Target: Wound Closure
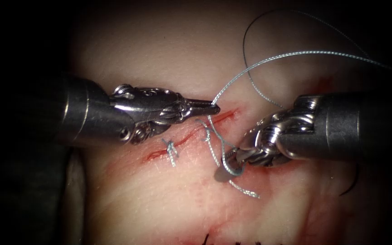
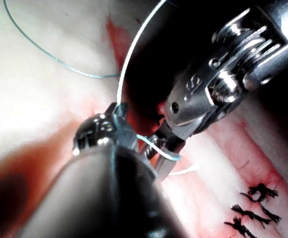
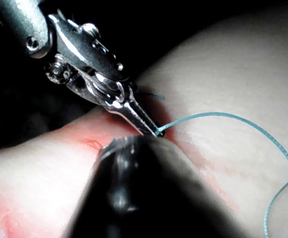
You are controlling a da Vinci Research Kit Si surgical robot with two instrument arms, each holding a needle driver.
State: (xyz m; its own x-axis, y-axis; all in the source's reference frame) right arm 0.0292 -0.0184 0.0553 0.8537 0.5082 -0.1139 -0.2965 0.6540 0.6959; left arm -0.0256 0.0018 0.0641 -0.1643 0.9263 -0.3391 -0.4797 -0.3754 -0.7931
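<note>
Pale tissue (image 1: 169,50) with pink streaks lies under me, and beyond its edges all is dark. Its cut (image 1: 191,131) runs as a thin red slant line, rising toward the right, with red fluid (image 1: 159,153) along it. My thread (image 1: 296,53) crosses the cut near its upper end: one strand climbs from my left pincer (image 1: 215,107) in a wide arc up and off to the right, another drops from that pincer across the cut to my right pincer (image 1: 237,169). My left pincer is clamped on the thread at its very tips, just above the cut; the right wrist view shows the strand leaving those closed tips (image 3: 158,132). My right pincer sits on the right side of the cut, low on the tissue, with thread looped around its jaws and a loose tail (image 1: 246,190) trailing away below it; whether its jaws are apart or together I cannot tell. A finished knot (image 1: 171,149) with short cut ends sits on the cut further left. A dark thin curve (image 1: 351,183), perhaps the needle, lies at the right beneath my right shaft, free of both pincers; I cannot tell whether it is in the tissue. Black marks (image 1: 232,240) line the tissue's near edge.
</note>
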